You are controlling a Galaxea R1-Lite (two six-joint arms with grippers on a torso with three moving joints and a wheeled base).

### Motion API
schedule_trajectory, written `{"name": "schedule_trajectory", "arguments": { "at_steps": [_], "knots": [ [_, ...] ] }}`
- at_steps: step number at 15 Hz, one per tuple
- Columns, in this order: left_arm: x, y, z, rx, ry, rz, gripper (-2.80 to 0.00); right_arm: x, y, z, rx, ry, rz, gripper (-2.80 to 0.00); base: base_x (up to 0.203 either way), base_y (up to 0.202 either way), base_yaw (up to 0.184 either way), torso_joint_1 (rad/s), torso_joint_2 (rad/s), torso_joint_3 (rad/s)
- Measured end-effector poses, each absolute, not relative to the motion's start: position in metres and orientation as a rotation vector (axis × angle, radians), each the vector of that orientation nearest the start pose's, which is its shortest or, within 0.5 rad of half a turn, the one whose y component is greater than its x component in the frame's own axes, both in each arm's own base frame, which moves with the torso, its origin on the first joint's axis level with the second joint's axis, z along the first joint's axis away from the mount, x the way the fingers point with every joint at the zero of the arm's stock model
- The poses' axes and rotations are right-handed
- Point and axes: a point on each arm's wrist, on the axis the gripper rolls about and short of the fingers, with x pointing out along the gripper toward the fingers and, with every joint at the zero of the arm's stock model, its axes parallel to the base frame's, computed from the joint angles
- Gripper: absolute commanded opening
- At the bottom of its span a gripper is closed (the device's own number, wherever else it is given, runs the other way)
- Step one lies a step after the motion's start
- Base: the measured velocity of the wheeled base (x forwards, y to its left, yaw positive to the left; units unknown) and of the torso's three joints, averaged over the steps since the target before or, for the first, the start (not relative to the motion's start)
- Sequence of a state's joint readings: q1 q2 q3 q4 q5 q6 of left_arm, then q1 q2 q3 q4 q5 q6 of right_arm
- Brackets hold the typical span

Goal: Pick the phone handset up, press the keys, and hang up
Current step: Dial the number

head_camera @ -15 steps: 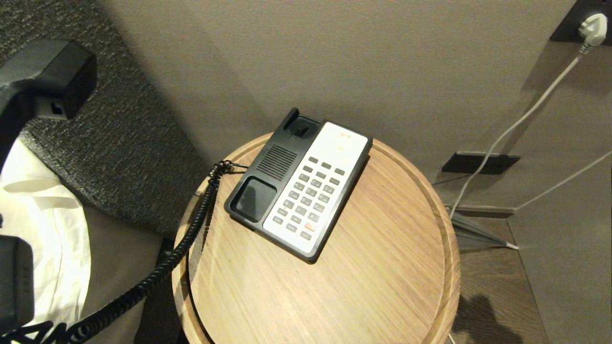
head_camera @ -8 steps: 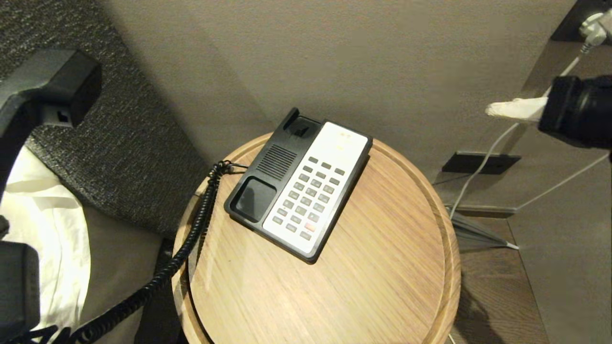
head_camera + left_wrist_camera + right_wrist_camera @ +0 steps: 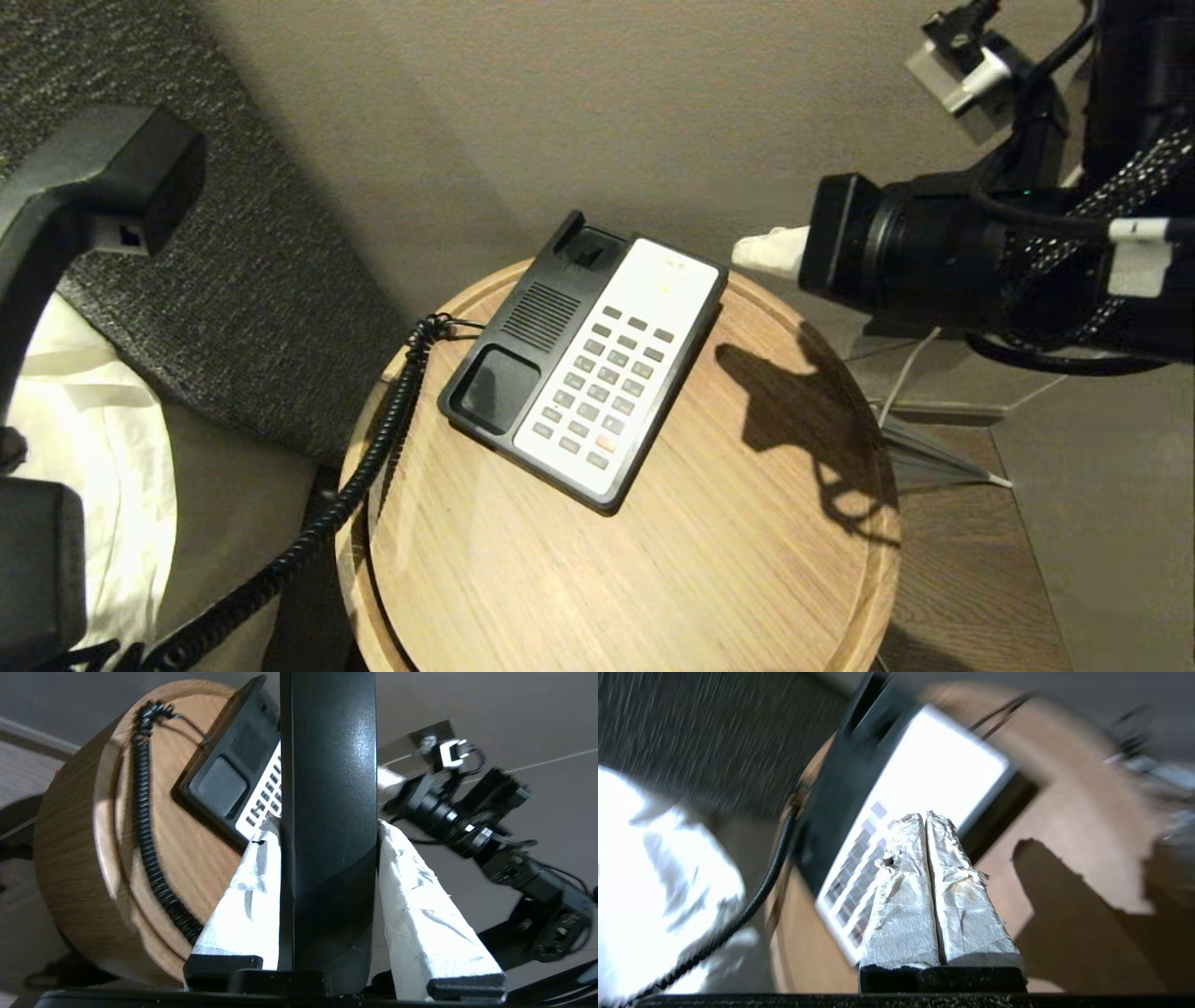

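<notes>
Head view shows your right gripper (image 3: 758, 252) at the right of the frame, its wrapped fingers pressed together and empty, pointing at the phone base (image 3: 588, 359) on the round wooden table (image 3: 747, 560). At the far left edge, your left gripper (image 3: 327, 833) clamps the phone handset (image 3: 84, 196), lifted off the base, its coiled cord (image 3: 373, 457) trailing down past the table's rim.

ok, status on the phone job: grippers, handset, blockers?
Left gripper shut on phone handset, held off the cradle. Right gripper shut, empty, near phone base. Nothing over the keys.
</notes>
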State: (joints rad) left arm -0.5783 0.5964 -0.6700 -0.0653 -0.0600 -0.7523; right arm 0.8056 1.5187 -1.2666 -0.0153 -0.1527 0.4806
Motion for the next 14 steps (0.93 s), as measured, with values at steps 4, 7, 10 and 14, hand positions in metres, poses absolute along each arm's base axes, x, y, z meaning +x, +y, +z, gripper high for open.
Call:
{"name": "schedule_trajectory", "arguments": {
  "at_steps": [4, 7, 10, 14],
  "knots": [
    [0.019, -0.014, 0.267, -0.757, 0.117, -0.656, -2.8, 0.18, 0.222, 0.291, 0.334, 0.427, 0.637, -2.8, 0.0, 0.0, 0.0, 0.0, 0.0, 0.0],
    [0.019, -0.014, 0.266, -0.755, 0.12, -0.654, -2.8, 0.175, 0.23, 0.281, 0.307, 0.46, 0.65, -2.8, 0.0, 0.0, 0.0, 0.0, 0.0, 0.0],
    [0.019, -0.014, 0.265, -0.755, 0.122, -0.654, -2.8, 0.177, 0.233, 0.272, 0.286, 0.466, 0.599, -2.8, 0.0, 0.0, 0.0, 0.0, 0.0, 0.0],
    [0.02, -0.014, 0.264, -0.753, 0.126, -0.652, -2.8, 0.179, 0.236, 0.268, 0.283, 0.467, 0.594, -2.8, 0.0, 0.0, 0.0, 0.0, 0.0, 0.0]
  ]
}}
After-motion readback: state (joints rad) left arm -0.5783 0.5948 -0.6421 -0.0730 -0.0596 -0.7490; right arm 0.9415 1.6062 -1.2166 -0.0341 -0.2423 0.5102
